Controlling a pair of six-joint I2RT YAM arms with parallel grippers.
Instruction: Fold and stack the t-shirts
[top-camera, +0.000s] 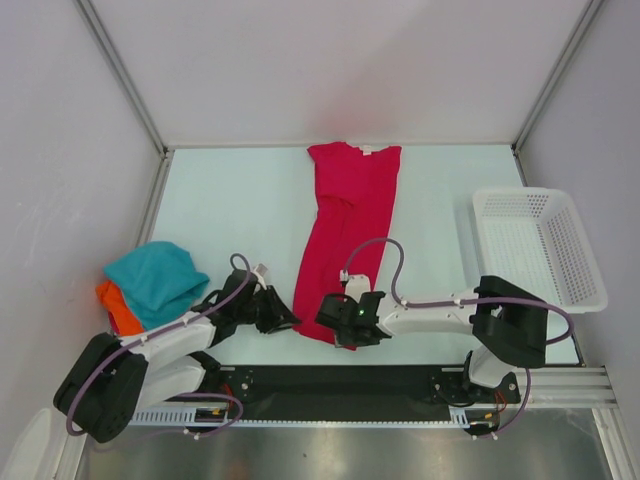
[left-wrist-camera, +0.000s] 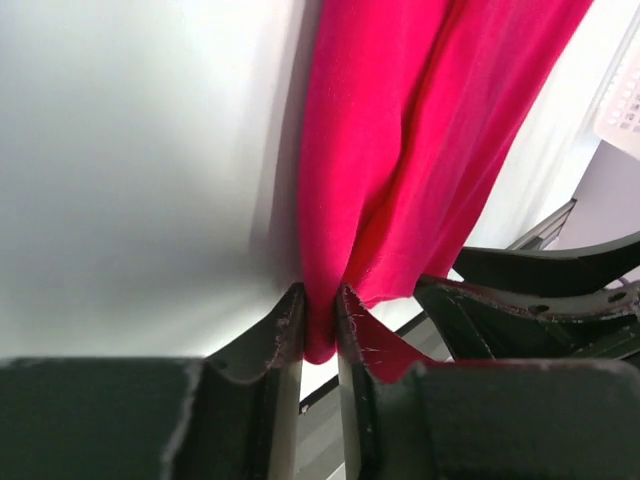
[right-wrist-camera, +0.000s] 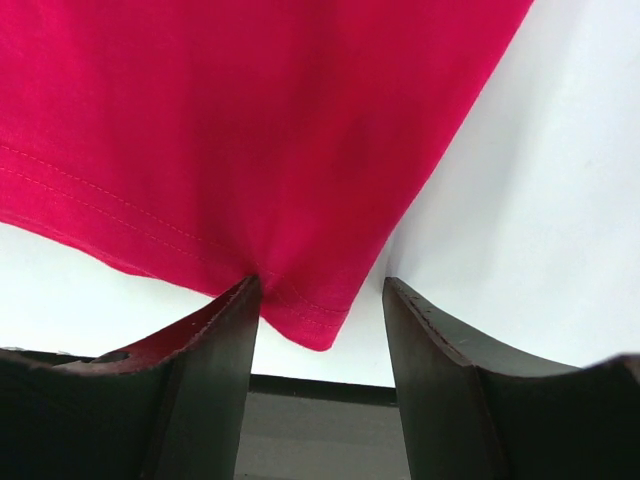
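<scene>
Overhead view: crimson shirt (top-camera: 348, 215) is lying in a long narrow strip down the middle of the table (top-camera: 230, 200), collar at the far edge, hem at the near edge between the two arms. Teal shirt (top-camera: 155, 280) is sitting bunched on top of an orange shirt (top-camera: 120, 308) at the near left. A white mesh basket (top-camera: 540, 245) is resting at the right edge. Jaw states are hard to read from here.

Left wrist view: left gripper (left-wrist-camera: 320, 300) is pinching a fold of the crimson hem, jaws nearly together with the cloth squeezed in the gap. Right arm's black fingers are showing just beside it.

Right wrist view: right gripper (right-wrist-camera: 320, 290) is holding its jaws well apart, the hem corner lying between them; one finger (right-wrist-camera: 235, 330) is touching the stitched edge, the other is standing clear of the cloth.

Surface is pale and smooth. White walls (top-camera: 60, 130) are closing in three sides; a black rail (top-camera: 340, 380) is running along the near edge.
</scene>
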